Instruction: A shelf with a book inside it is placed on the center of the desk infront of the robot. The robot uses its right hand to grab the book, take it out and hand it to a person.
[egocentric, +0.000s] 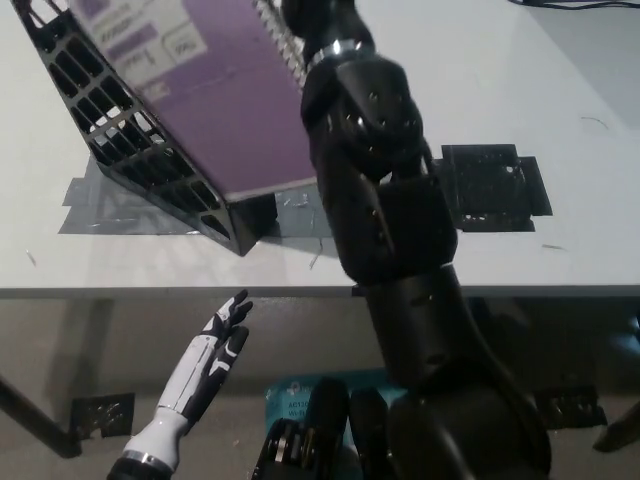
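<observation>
Head view shows the take-out step under way: the purple book (215, 95) is lifted up and out of the black wire shelf (130, 165), its near corner hanging over the shelf's near right end while its far part runs toward the top edge of the picture. The black right arm (385, 200) reaches up from the near right toward the book's spiral-bound edge, but the right hand itself passes out of the top of the frame, so I cannot tell how its fingers are set; judging by the raised book, it probably has hold of it. The shelf sits tilted on the white tabletop (520, 80), over grey tape. The white left hand (215, 345) rests low at the near left, below the tabletop's edge, fingers apart and holding nothing. No person is in sight, so the next move calls for clearing the shelf fully and carrying the book outward to whoever receives it.
</observation>
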